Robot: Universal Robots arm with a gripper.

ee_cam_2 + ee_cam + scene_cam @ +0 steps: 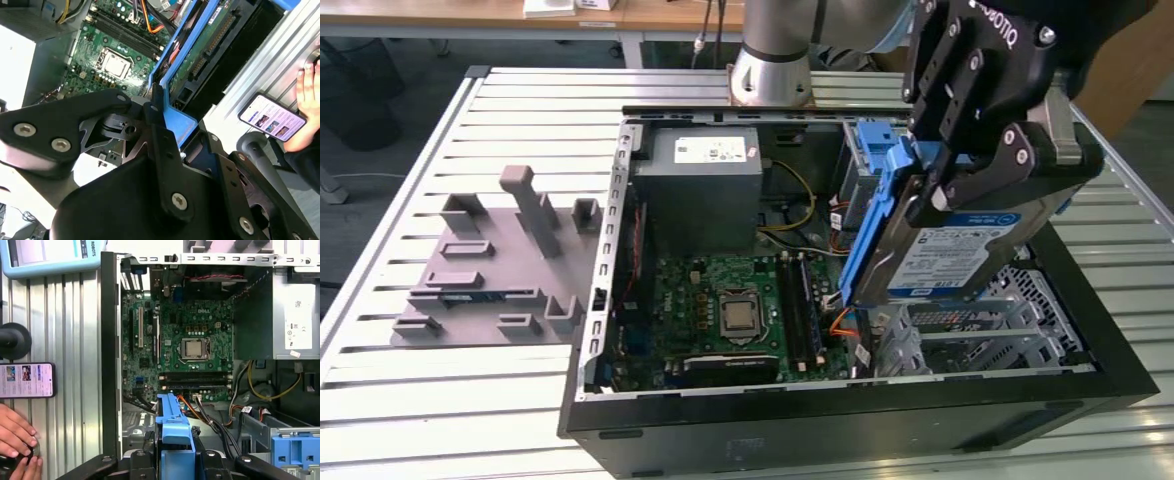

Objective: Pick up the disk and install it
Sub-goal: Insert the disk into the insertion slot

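- the black two-finger gripper (958,185) is closed on the flat silver-metal hard disk with a blue-and-white label (958,258), clamping it by the blue plastic bracket (874,215) that frames it.
- the disk hangs on edge, tilted, over the exterior view's right part of the open black computer case (854,405), clear of the white slatted table (520,400).
- in the exterior view its lower edge is just above the perforated metal drive cage (1001,335); whether they touch, i cannot tell.
- in the second wrist view the disk's green circuit-board underside (200,55) faces the camera, with the bracket's end between the fingers (155,107).
- the green motherboard (185,340) and the grey box-shaped power supply with a white sticker (295,315) lie open inside the case, beside the disk and not under it.
- a person's hand (15,437) rests beside a lit phone (27,380) on the table, outside the case wall.
- a grey moulded parts holder (494,260) sits on the table to the exterior view's left, well apart from the gripper.
- progress, as i judge it: the pick-up is done, the disk is carried to the case, and the seating in the cage is not yet done.
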